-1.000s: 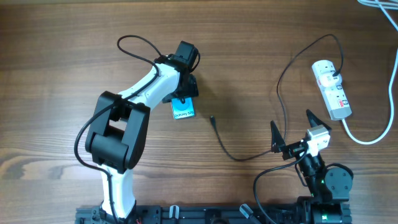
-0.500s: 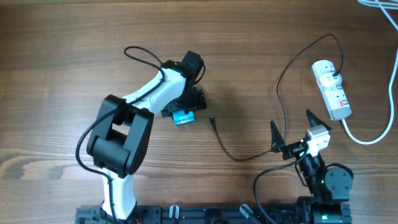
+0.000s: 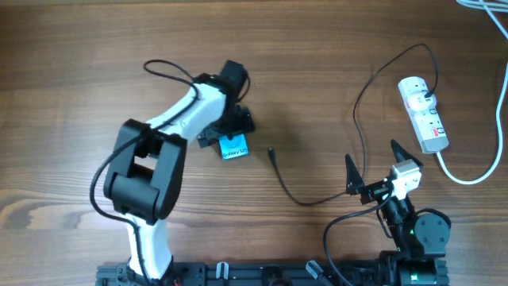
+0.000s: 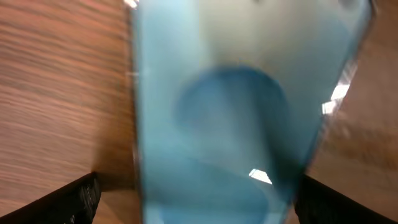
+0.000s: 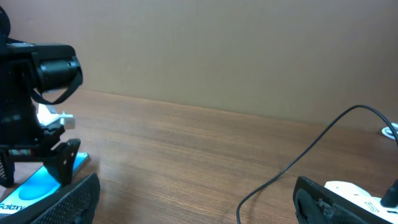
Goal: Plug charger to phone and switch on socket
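- The left pincer [image 3: 229, 132] stands wide open above the phone [image 3: 233, 148], one finger on either side of it.
- In the left wrist view, the two dark fingertips [image 4: 78, 198] sit in the bottom corners. The blurred turquoise screen fills the space between them, and a strip of bare wood shows beside the left fingertip. I cannot tell whether the other finger touches the phone's edge.
- The phone lies flat on the table [image 3: 95, 71], left of centre, screen up.
- The right pincer [image 3: 371, 159] is also spread wide and holds nothing. It is above the right side of the table, well apart from the phone.
- The charger [image 3: 284, 184] runs from the socket [image 3: 423, 115] in a loop and passes close by the right pincer. Its connector tip [image 3: 271, 151] is on the wood near the phone, not touching it.
- The socket lies at the far right with a black plug [image 3: 429, 99] in it. Its thick white cord [image 3: 468, 179] curves away on that side.
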Controlling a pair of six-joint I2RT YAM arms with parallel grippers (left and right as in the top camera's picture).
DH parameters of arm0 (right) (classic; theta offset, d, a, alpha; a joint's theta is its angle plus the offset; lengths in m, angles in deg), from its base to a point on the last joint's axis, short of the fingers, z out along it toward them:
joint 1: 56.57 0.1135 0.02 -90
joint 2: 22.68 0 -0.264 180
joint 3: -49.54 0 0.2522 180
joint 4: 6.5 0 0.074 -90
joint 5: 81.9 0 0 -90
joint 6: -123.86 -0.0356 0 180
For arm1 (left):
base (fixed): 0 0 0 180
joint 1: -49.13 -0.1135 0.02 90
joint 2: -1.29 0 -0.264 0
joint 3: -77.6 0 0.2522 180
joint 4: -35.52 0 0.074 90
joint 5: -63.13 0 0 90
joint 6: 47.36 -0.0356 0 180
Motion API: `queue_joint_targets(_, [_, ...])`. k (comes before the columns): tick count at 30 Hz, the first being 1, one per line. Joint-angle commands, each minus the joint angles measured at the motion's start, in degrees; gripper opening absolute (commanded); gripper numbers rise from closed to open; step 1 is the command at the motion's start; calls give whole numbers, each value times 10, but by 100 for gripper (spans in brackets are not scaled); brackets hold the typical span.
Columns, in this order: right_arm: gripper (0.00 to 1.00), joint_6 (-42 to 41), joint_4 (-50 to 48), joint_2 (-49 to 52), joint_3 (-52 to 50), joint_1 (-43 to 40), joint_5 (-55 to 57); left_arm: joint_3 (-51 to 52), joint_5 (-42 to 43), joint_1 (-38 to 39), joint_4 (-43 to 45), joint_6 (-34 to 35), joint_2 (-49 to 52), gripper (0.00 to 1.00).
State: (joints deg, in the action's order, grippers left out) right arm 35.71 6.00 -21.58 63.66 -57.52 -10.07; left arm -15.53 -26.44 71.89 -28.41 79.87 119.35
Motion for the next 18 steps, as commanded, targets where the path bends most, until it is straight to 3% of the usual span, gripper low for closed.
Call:
queue_joint_targets(1, [100,10,-1,-6,-1,-2,1,34,14,-27,16,12,47,99])
queue_joint_targets(8, [100,10,-1,-6,-1,-2,1,34,12,-12,3,38,47,87])
queue_joint_targets(13, [100,10,-1,-6,-1,-2,1,34,10,-10,1,57,47,89])
queue_joint_targets(18, [100,10,-1,-6,-1,-2,1,34,-1,-5,2,56,47,98])
